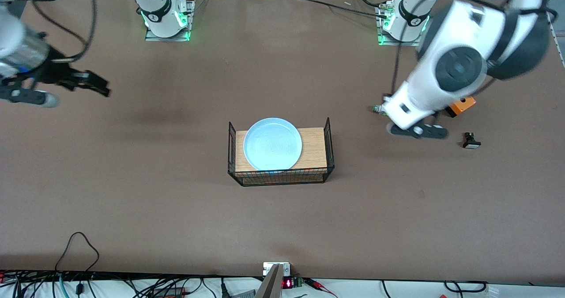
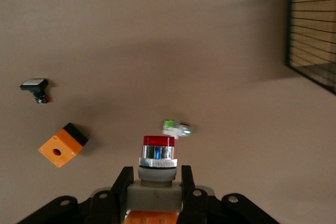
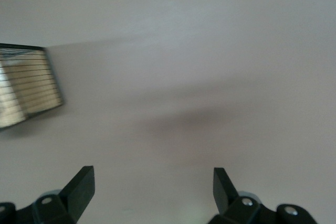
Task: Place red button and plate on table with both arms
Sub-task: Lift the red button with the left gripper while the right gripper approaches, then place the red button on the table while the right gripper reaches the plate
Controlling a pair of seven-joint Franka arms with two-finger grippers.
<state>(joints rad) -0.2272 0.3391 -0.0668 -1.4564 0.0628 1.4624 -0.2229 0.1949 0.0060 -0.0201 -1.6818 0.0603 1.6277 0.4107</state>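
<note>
wire basket (image 1: 280, 176), orange box (image 2: 62, 145), green-tipped part (image 2: 176, 128)

A robotics lab: bolted arm bases (image 1: 167, 13) on a brown table (image 1: 176, 201), loose cables (image 1: 79, 249) along its edge.

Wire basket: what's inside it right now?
The wire basket holds a light wooden board with the plate lying flat on it. Nothing shows on the plate. The board under the plate is covered, so anything beneath cannot be seen.

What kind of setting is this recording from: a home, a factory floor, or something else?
Most likely a robotics lab test bench. Two arm bases are bolted along one edge of a bare brown table, loose cables trail off the edge nearest the front camera, and the props are staged: a plate in a wire basket.
</note>
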